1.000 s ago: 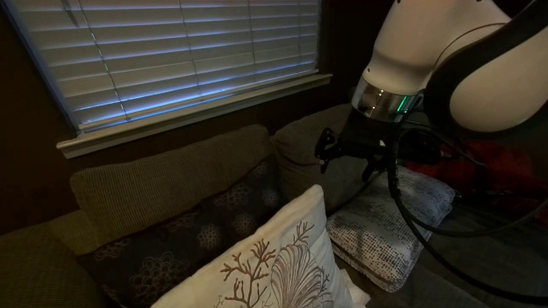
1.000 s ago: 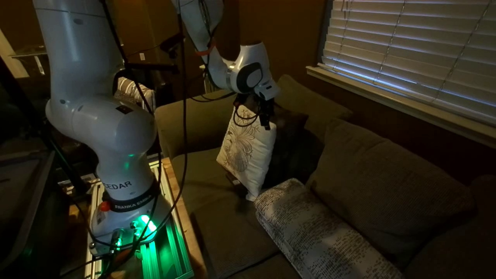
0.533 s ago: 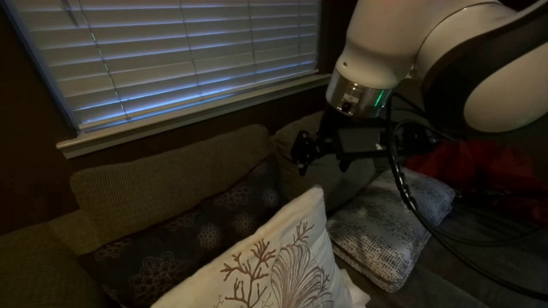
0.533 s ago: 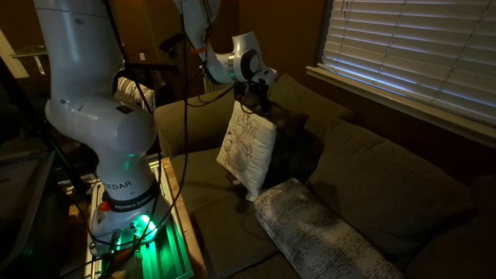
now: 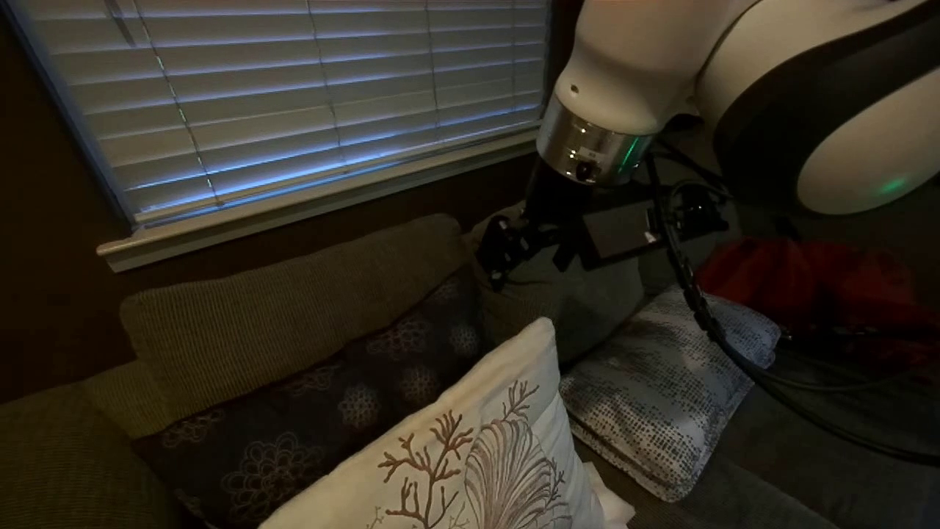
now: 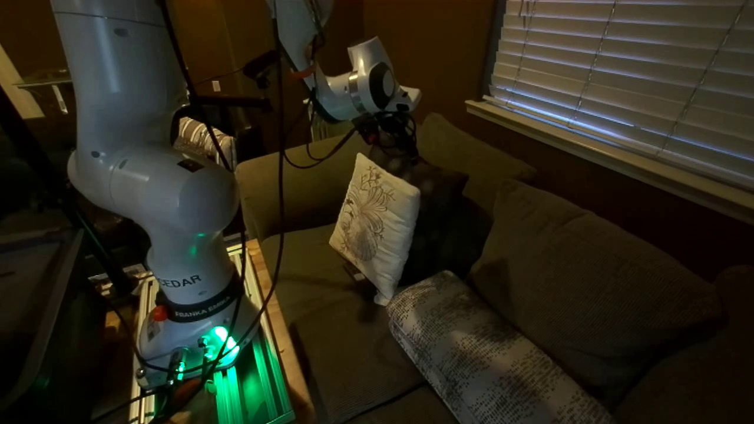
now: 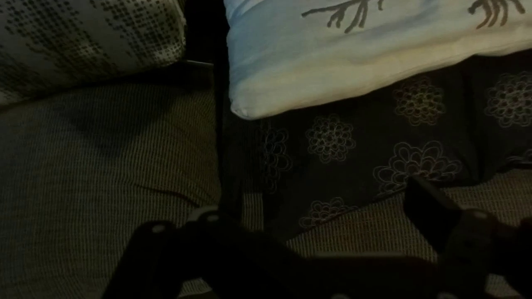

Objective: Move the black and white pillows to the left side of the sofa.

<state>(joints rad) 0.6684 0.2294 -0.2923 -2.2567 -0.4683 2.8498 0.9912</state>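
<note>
Poor light. In an exterior view, left to right. Well left of the jaws and higher: window blinds [image 5: 308,110], pale sill [image 5: 330,200] beneath. Left of the jaws and lower: the sofa [image 5: 286,316], ribbed olive-brown back running on behind them. Lower left of the jaws: black pillow [image 5: 345,397], pale flower outlines, leaning along the sofa back, partly covered. Below the jaws: white pillow [image 5: 499,441], brown branch-like print, propped at a tilt in front of the black one, top corner near the jaws but apart from them. Jaws themselves spread, in front of a back cushion. Right of them and lower: speckled grey pillow [image 5: 653,404], lying flat. Farther right of them: red cloth [image 5: 808,283]. White arm [image 5: 624,81] to the upper right of the jaws.

In an exterior view: armrest [image 6: 306,188] left of the jaws and lower; white pillow at their lower left; jaws a dark shape at the black pillow's top, outline hard to make out.

Wrist view: ribbed sofa back left of the jaws, speckled grey pillow farther off on that side. Black pillow ahead of the jaws, partly seen between them; white pillow beyond it. Finger [image 7: 432,211] on the right overlaps the black pillow's edge from here; contact, cannot tell.
</note>
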